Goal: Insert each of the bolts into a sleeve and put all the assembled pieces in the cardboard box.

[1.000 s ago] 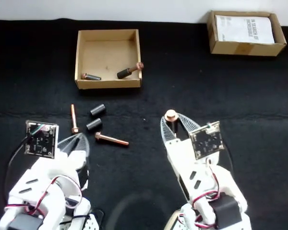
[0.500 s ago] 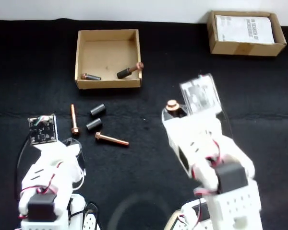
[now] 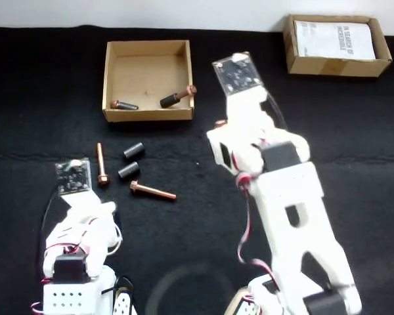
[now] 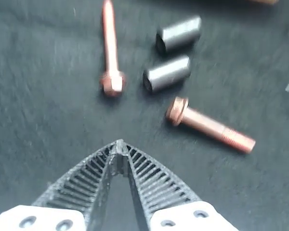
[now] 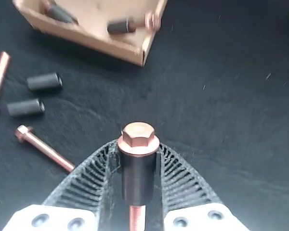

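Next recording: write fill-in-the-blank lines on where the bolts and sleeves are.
The cardboard box holds ___ assembled pieces.
The right hand is shut on a bolt seated in a ___.
___ loose sleeves lie on the table beside two loose bolts.
The left hand holds ___.
Missing: two; sleeve; two; nothing.

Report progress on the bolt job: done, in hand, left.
Done: two assembled pieces lie in the cardboard box. In hand: the right pincer grips a third sleeved bolt. Left: two bolts and two sleeves loose on the table, near the shut left pincer.
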### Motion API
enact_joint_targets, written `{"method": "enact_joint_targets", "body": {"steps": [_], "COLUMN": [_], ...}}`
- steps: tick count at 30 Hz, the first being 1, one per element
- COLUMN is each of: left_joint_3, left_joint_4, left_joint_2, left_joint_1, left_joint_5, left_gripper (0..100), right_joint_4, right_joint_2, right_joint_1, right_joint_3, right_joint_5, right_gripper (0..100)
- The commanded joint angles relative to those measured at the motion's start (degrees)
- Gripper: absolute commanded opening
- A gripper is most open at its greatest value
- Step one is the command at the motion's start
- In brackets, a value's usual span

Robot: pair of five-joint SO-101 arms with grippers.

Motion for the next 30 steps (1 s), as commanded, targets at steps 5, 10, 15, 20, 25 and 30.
{"method": "enact_joint_targets", "body": {"steps": [5, 10, 15, 20, 25, 30], "left_joint_3": [2.15, 4.88, 4.97, 4.97, 4.97, 4.97], "left_joint_4": [-5.54, -12.84, -13.01, -13.01, -13.01, -13.01], "left_joint_2": [-1.71, -1.63, -1.63, -1.63, -1.71, -1.71], "left_joint_1": [-4.79, -7.6, -7.6, -7.6, -7.6, -7.6], "left_joint_5": [-17.41, -16.88, -16.88, -16.88, -16.88, -16.88], "left_gripper": [1, 1, 1, 1, 1, 1], "right_joint_4": [-0.04, 0.04, 0.04, 0.04, -0.04, -0.4], "right_joint_2": [20.09, 32.84, 43.74, 53.76, 62.64, 71.08], "right_joint_1": [0.31, -2.42, -5.14, -7.52, -9.8, -11.12], "right_joint_3": [-16.84, -31.6, -45.23, -57.1, -66.51, -76.7], "right_joint_5": [2.55, 5.54, 10.9, 20.22, 34.02, 49.14], "right_gripper": [0.8, 0.8, 0.8, 0.8, 0.8, 0.8]}}
